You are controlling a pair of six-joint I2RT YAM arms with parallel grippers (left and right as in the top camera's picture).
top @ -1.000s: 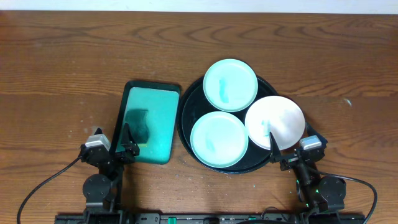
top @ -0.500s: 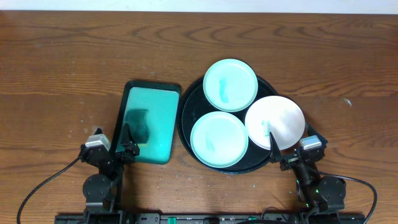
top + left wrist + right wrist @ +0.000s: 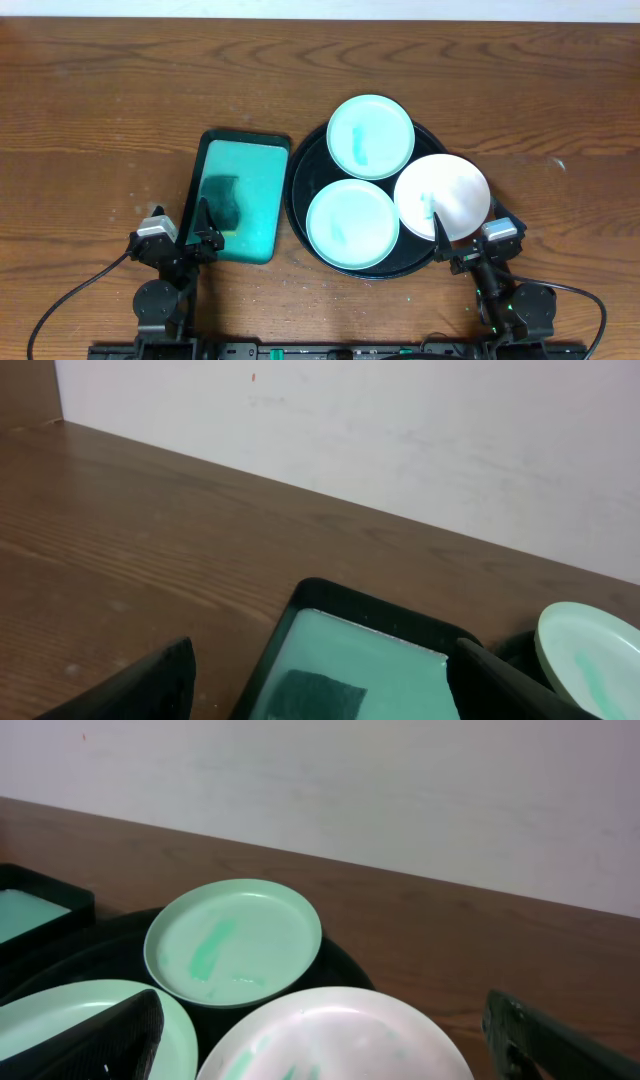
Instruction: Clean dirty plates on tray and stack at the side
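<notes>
Three dirty plates with teal smears lie on the round black tray point(image 3: 300, 196): one at the back point(image 3: 370, 136), one at the front point(image 3: 352, 224), one whiter at the right point(image 3: 443, 196). My left gripper point(image 3: 201, 228) is open and empty over the near end of a rectangular teal tray point(image 3: 243, 170). My right gripper point(image 3: 468, 242) is open and empty at the round tray's near right rim, by the whiter plate point(image 3: 335, 1040). The right wrist view also shows the back plate point(image 3: 235, 942) and front plate point(image 3: 60, 1020).
A dark sponge point(image 3: 222, 198) lies in the teal tray; it also shows in the left wrist view point(image 3: 310, 695). Bare wood tabletop point(image 3: 100, 120) spreads left, behind and right of both trays. A pale wall point(image 3: 400, 430) stands beyond the table's far edge.
</notes>
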